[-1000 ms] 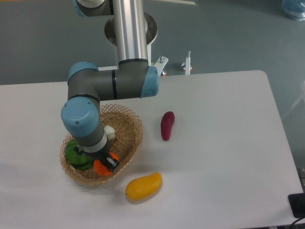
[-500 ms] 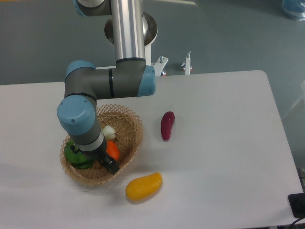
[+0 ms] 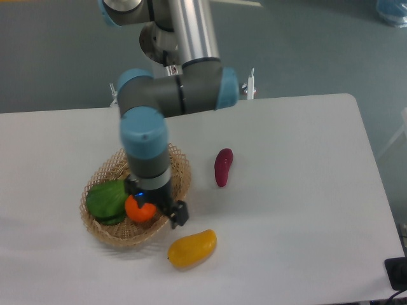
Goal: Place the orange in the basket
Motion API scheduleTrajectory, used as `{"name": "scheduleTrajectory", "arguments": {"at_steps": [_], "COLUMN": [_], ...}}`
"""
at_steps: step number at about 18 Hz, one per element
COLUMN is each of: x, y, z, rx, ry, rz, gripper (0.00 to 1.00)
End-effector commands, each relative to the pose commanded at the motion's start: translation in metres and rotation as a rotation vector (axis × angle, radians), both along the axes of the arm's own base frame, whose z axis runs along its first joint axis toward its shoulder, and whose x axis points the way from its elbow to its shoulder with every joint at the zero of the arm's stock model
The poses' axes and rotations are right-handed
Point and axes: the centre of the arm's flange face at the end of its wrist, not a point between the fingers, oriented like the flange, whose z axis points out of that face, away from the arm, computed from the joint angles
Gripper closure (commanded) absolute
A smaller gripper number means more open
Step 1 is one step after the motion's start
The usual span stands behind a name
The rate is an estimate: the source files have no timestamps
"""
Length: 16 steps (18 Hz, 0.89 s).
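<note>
The orange (image 3: 140, 209) lies inside the tan wicker basket (image 3: 102, 230), at its right side, touching a green vegetable. My gripper (image 3: 160, 212) hangs over the basket's right rim, just right of the orange. One dark finger (image 3: 179, 215) stands clear of the orange with a gap between them; the other finger shows at the left, above the orange. The gripper looks open and holds nothing.
A green vegetable (image 3: 106, 201) fills the basket's left side. A yellow-orange mango-like fruit (image 3: 192, 248) lies on the table just in front and to the right of the basket. A dark red elongated vegetable (image 3: 223, 167) lies to the right of the basket.
The arm has swung right across the basket. The orange, held before, now rests in the basket, and the finger has come away from it.
</note>
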Motion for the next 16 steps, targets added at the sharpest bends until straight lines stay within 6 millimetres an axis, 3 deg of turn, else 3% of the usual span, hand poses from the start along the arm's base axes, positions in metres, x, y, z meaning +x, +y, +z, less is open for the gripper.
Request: {"name": "scheduleTrajectory", "arguments": {"at_steps": [4,11,16], "x": [-0.056,-0.117,-0.144], "y": [-0.032,-0.074,-0.098], "z": [0.027,0.026,0.028], "rx": [0.016,-0.017,-0.048], "ry": [0.052,0.093,0.097], "rz": [0.04,0.0,-0.062], "gripper": [0.0,0.0,0.0]}}
